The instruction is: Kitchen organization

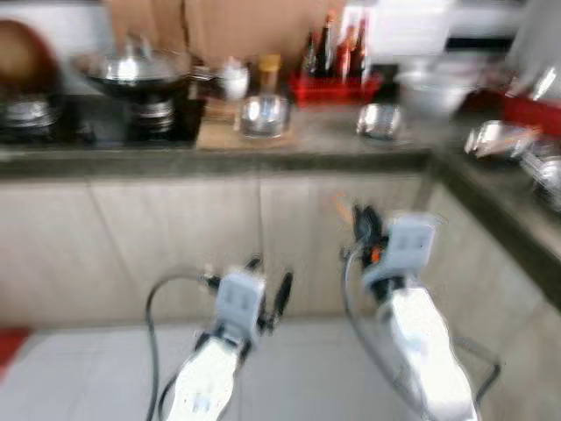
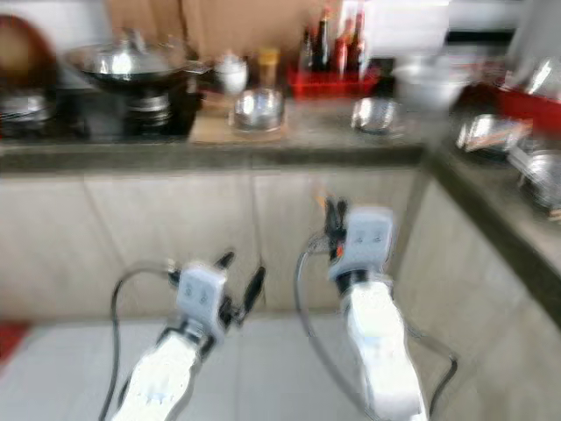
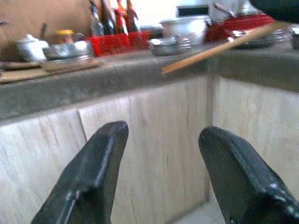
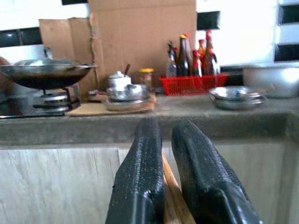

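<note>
My right gripper [image 1: 364, 224] is held up before the cabinet doors, below the counter's edge. It is shut on a pair of thin wooden chopsticks [image 3: 219, 46], whose light wood shows between the fingers [image 4: 174, 200]. Lower and to the left, my left gripper [image 1: 270, 281] stands open with nothing between its fingers [image 3: 98, 158]. On the grey countertop [image 1: 307, 145] sit a steel bowl [image 1: 263, 114] on a board, a red basket of sauce bottles [image 1: 337, 83], a shallow steel dish [image 1: 379, 120] and a large pale pot [image 1: 434, 92]. The eye views are blurred.
A wok [image 1: 136, 70] rests on the black stove [image 1: 88, 123] at the left. The counter turns a corner at the right, where steel dishes [image 1: 500, 136] and a red rack lie. Cardboard leans against the back wall. Light floor tiles lie below.
</note>
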Motion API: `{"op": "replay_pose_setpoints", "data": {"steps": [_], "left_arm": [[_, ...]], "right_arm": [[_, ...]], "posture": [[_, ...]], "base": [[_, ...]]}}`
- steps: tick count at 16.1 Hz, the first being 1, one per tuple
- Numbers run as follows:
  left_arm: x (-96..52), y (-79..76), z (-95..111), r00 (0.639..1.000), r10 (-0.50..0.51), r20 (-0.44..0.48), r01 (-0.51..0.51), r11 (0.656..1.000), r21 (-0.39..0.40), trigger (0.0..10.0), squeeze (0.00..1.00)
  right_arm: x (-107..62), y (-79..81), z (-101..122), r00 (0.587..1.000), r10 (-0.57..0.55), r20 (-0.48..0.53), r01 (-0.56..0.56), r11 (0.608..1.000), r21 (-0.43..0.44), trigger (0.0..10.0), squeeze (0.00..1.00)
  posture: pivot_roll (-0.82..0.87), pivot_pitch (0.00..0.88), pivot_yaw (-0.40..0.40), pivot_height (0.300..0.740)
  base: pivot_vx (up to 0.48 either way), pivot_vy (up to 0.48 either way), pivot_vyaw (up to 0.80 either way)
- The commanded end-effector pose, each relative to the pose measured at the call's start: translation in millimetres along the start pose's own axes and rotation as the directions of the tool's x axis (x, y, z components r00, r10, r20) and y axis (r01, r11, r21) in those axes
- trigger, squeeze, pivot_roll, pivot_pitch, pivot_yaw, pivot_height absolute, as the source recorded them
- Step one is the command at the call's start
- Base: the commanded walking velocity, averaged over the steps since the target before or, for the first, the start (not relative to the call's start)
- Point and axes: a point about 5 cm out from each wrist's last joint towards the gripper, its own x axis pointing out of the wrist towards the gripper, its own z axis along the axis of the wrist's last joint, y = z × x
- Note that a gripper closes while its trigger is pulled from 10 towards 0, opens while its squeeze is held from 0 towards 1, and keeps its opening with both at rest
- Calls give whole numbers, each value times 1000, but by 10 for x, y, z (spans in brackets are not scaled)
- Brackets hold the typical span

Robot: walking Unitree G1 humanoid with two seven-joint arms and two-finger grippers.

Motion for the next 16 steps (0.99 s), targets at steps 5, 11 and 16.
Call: {"op": "replay_pose_setpoints", "data": {"steps": [5,11,16], "left_arm": [[19,-6,5,1000,-14,-1,14,1000,-1,10000,0],[20,-26,-8,999,-40,-10,40,999,13,10000,0],[23,-5,-1,999,-34,-10,34,999,15,10000,0]], "right_arm": [[-63,-17,-5,1000,-12,-11,12,1000,-6,10000,0],[-56,13,8,1000,-9,-3,9,1000,-20,10000,0],[-41,14,15,1000,-19,-1,19,1000,-21,10000,0]], "posture": [[20,0,-33,740],[24,0,-33,740],[26,0,-33,740]], "base": [[0,153,-773],[0,478,-800],[0,476,-800]]}}
